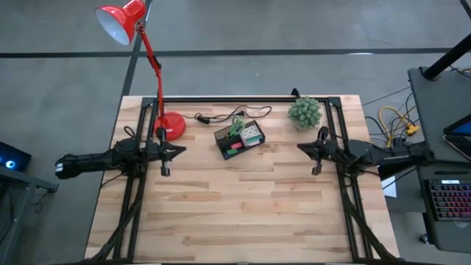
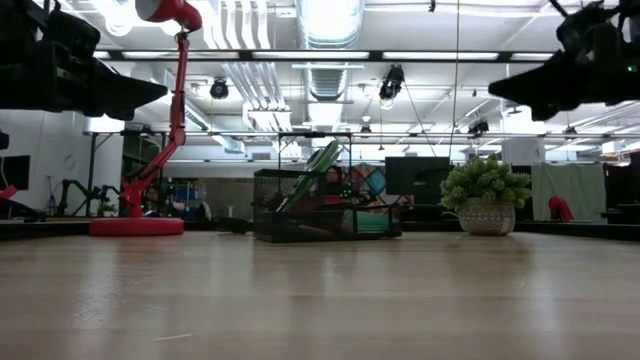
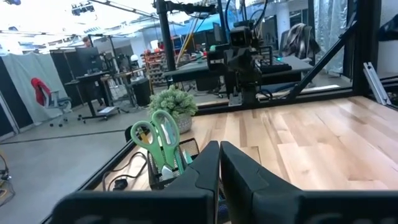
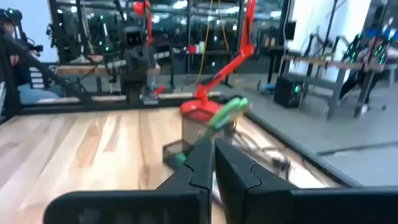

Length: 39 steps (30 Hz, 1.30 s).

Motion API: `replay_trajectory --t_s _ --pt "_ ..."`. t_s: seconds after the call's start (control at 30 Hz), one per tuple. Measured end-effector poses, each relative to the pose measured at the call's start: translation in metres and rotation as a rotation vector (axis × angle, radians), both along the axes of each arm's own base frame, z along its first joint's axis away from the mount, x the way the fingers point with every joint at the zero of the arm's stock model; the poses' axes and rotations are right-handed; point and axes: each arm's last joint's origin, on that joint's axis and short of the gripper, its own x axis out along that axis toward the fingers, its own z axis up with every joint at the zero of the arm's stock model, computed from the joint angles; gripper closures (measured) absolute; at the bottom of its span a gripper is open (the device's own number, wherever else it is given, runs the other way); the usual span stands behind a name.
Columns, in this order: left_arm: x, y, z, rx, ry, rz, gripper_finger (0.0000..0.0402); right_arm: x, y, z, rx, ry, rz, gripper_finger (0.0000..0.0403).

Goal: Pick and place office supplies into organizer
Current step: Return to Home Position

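Note:
The black mesh organizer (image 1: 239,140) stands on the table's far middle. Green-handled scissors (image 1: 235,126) stand upright in it, handles up, beside a multicoloured cube (image 1: 252,135) and a pink item (image 1: 234,149). In the low view the organizer (image 2: 325,205) shows the scissors (image 2: 312,170) leaning inside. My left gripper (image 1: 179,150) hovers shut to the organizer's left. My right gripper (image 1: 301,147) hovers shut to its right. Both point at it and hold nothing. The left wrist view shows the scissors (image 3: 163,134) past the shut fingers (image 3: 219,152). The right wrist view shows the organizer (image 4: 202,134).
A red desk lamp's base (image 1: 173,125) sits left of the organizer, its head (image 1: 121,20) beyond the far edge. A black cord (image 1: 221,116) lies behind the organizer. A small green potted plant (image 1: 305,112) stands at the far right. Bare wood (image 1: 243,206) spans the near half.

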Motion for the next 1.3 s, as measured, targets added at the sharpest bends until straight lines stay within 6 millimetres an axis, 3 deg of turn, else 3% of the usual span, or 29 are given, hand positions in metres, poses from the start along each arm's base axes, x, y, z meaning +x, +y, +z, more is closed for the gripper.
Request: replay_trajectory --t_s 0.17,1.17,1.3 --pt "0.0 0.0 0.0 -0.011 -0.003 0.0 0.0401 -0.0115 0.0001 -0.0054 0.046 -0.004 0.009 0.0395" --pt "0.0032 -0.0032 -0.0056 -0.104 0.046 -0.119 0.0402 -0.0096 0.0015 -0.0083 0.021 0.027 0.042 0.0394" --pt "0.0034 -0.0033 -0.0051 -0.103 0.041 -0.121 0.0402 -0.0096 0.0015 -0.0082 0.127 0.001 0.044 0.0394"
